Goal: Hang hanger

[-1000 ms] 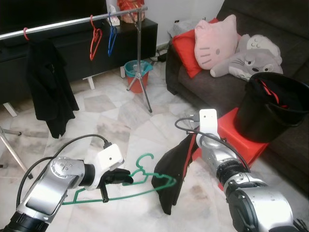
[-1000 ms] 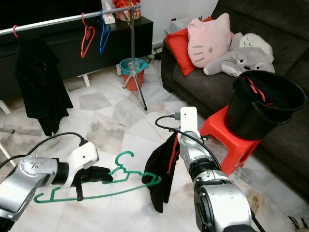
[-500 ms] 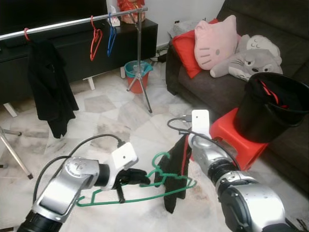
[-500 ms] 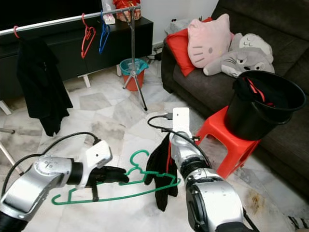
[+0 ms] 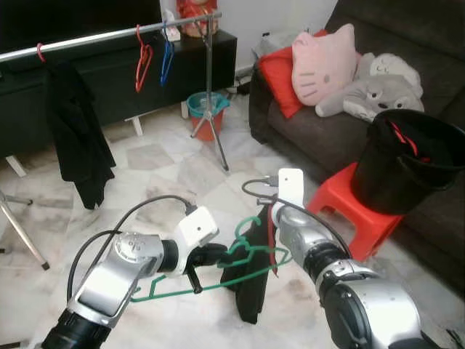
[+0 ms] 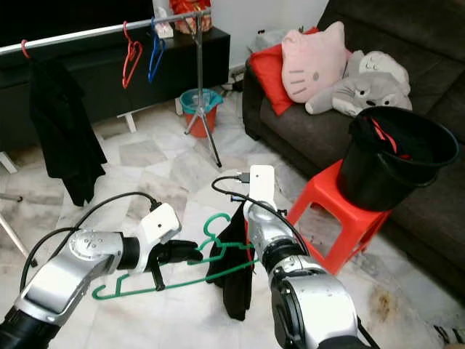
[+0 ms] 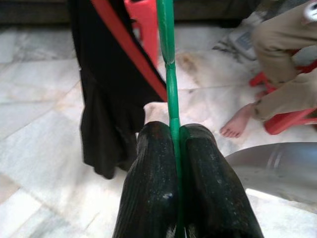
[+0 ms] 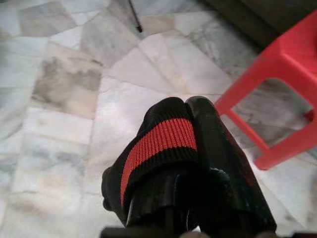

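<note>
Glossy green plastic hanger [image 5: 251, 256] — ribbed black knit garment [image 6: 231, 276]

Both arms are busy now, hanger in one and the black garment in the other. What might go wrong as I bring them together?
1. The left gripper pinches only the thin bar of the green hanger, so it may twist or slip once loaded.
2. The right gripper holds the black garment by one red-striped edge, and the rest hangs bunched, so the hanger tip may snag a fold instead of entering an opening.
3. The garment's hem hangs near the floor and may drag.
</note>
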Motion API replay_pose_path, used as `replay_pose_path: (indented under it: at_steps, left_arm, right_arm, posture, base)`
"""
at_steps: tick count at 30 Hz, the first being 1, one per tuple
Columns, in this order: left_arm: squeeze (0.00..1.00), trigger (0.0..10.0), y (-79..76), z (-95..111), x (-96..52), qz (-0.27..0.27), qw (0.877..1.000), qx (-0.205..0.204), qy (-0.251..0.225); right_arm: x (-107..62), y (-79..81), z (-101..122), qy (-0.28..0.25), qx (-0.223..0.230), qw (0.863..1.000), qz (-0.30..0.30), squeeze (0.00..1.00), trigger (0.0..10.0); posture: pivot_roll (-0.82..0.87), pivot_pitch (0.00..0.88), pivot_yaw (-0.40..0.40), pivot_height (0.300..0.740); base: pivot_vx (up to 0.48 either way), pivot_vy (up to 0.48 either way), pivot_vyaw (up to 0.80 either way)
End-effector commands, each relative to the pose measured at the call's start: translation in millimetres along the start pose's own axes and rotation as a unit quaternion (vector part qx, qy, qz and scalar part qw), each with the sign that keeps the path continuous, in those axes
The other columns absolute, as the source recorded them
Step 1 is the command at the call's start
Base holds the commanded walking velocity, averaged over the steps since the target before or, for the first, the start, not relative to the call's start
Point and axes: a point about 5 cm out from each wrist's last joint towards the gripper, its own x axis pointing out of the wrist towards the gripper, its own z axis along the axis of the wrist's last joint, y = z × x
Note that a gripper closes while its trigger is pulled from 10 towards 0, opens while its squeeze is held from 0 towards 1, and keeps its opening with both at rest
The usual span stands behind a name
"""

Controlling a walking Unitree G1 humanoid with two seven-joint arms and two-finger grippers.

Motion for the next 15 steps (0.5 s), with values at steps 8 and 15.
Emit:
replay_pose_path:
  at_steps: [8, 15]
  left_arm:
    - [0.00, 10.0, 6.6, 0.0, -2.1, 0.017, 0.999, 0.028, 0.025]
    - [0.00, 10.0, 8.4, 0.0, -4.6, 0.019, 0.999, 0.032, 0.029]
  right_arm:
    - [-0.1, 2.3, 4.1, -0.006, -0.017, 1.000, 0.022, 0.00, 10.0]
    - [0.0, 2.9, 2.5, -0.003, -0.026, 0.999, 0.036, 0.00, 10.0]
  posture:
    - [0.20, 0.000, -0.086, 0.740]
    - [0.20, 0.000, -0.087, 0.740]
  base:
    - [0.000, 0.000, 0.00]
    - [0.000, 0.000, 0.00]
